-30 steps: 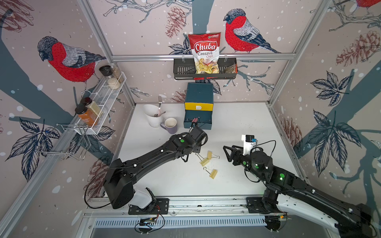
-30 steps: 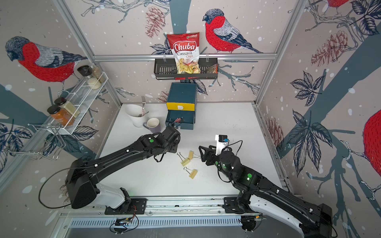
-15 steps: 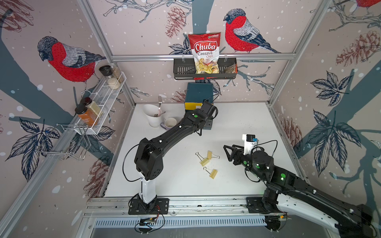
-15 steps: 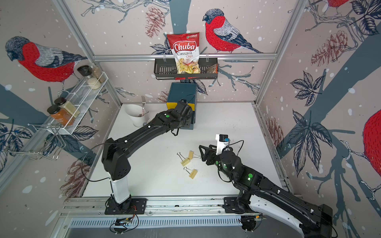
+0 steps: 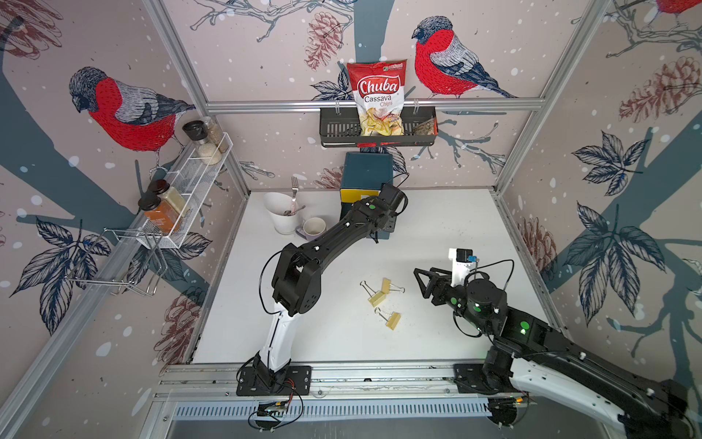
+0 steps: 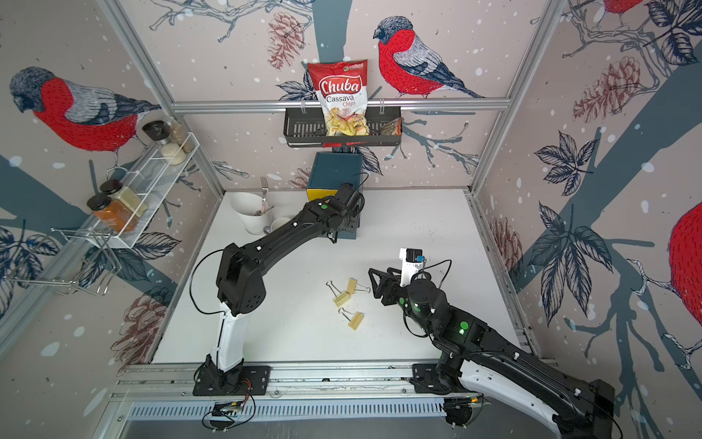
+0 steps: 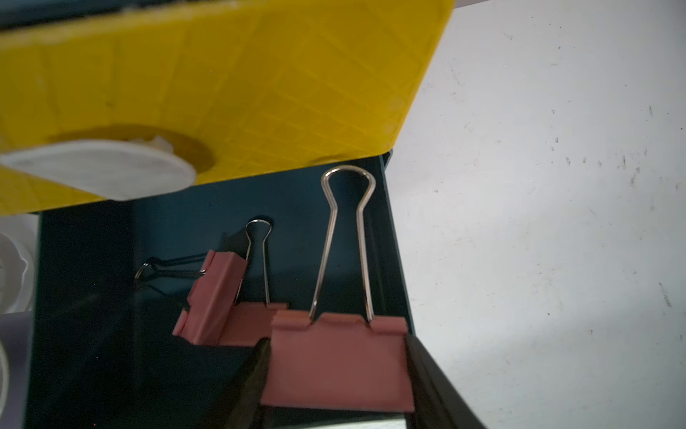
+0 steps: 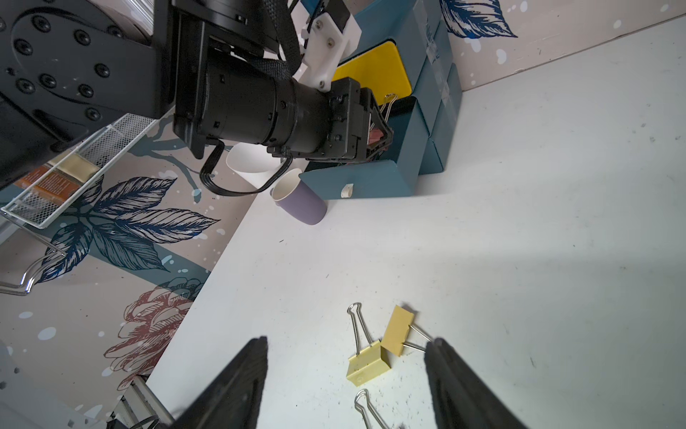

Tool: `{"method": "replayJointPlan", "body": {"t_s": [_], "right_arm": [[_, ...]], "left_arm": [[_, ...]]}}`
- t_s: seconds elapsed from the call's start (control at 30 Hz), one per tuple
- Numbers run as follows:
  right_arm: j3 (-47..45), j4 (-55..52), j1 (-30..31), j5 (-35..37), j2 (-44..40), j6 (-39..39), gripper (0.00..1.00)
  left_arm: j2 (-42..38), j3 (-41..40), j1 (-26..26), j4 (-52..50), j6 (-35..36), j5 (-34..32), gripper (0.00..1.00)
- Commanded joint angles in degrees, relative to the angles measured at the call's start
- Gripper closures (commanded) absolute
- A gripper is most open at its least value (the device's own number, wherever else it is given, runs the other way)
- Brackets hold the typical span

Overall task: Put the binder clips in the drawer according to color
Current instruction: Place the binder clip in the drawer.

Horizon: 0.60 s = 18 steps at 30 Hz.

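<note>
Closest to me, the aluminium rail (image 5: 380, 370) closes the front edge of the white desk (image 5: 456, 213), and both arm bases sit on it. The right side of the desk, up to the far right corner, is wide bare surface bordered by the papered walls.

My right gripper (image 5: 421, 285) hovers well above the desk with the jaws released and standing apart, just beside three pale yellow binder clips with silver wire handles (image 5: 386, 286). Two of them touch. The third yellow clip (image 5: 393, 320) lies near, closer to me.

The left arm reaches long and diagonal over the desk toward the back wall. There the left gripper (image 7: 336, 353) has its jaws clenched on a pink binder clip (image 7: 337, 364). It is over the pulled-out teal drawer (image 7: 92, 297), just under the yellow front (image 7: 260, 74) of the dark teal chest (image 5: 366, 171). Two more pink clips (image 7: 215, 297) lie inside, touching each other.

A lilac mug (image 5: 313, 228) and a white jug (image 5: 283, 213) stand just beside the chest, toward the left wall.
</note>
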Motion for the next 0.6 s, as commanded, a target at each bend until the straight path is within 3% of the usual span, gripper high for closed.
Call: {"method": "replayJointPlan", "body": {"t_s": [0.0,0.07,0.17,0.27,0.43,0.57], "right_arm": [[-0.02,0.57,-0.02,0.79,-0.03,0.35,0.28],[-0.02,0.65,-0.02,0.81,-0.01,0.41,0.27],[0.07,0.71,-0.05,0.42,0.25,0.06,0.27],[0.07,0.68,-0.12,0.37,0.21,-0.11,0.26],[0.07,0.65,-0.20,0.37,0.21,-0.61,0.26],[-0.45,1.02,-0.28,0.12,0.08,-0.32,0.26]], "left_arm": [[0.58,0.30,0.40,-0.40,-0.11,-0.44,0.48],[0.57,0.39,0.41,-0.57,-0.35,-0.15,0.43],[-0.81,-0.01,0.47,-0.77,-1.22,0.01,0.22],[-5.50,-3.15,0.06,1.68,-2.97,0.16,0.15],[-18.24,-15.76,-0.07,8.71,-10.69,-0.90,0.20],[-26.89,-30.13,-0.03,16.39,-16.84,4.26,0.39]]}}
